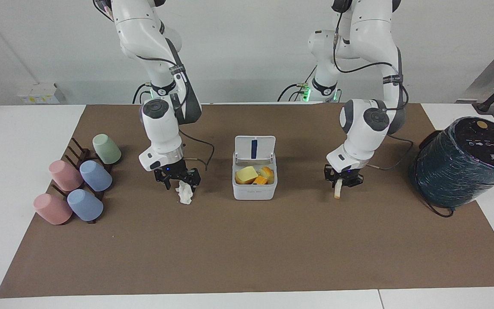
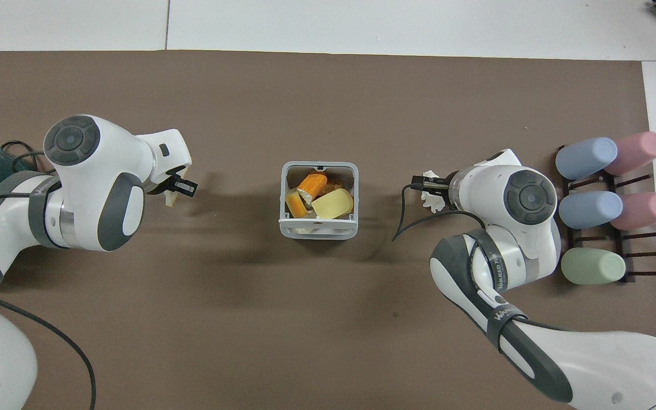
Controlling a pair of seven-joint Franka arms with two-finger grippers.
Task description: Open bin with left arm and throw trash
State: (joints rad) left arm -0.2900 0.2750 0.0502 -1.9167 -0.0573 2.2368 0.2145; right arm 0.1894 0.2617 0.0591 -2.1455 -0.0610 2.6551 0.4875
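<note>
The white bin [image 1: 254, 193] stands mid-table with its lid [image 1: 254, 148] open and upright, blue strip showing. Inside lie an orange chunk [image 1: 260, 180] and yellow pieces; the bin also shows in the overhead view [image 2: 316, 232]. My left gripper [image 1: 342, 182] is down low over the pale wedge [image 1: 337, 192], which sticks out below it, toward the left arm's end. The wedge also shows in the overhead view [image 2: 171, 198]. My right gripper [image 1: 180, 183] is open, low over the white tissue wad [image 1: 183, 194], a finger on each side. The tissue also peeks out in the overhead view [image 2: 433, 202].
A big dark teal cylinder [image 1: 461, 163] lies at the left arm's end of the brown mat. A rack of pastel cups [image 1: 79, 184] lies at the right arm's end, close to my right arm's elbow [image 2: 590, 205].
</note>
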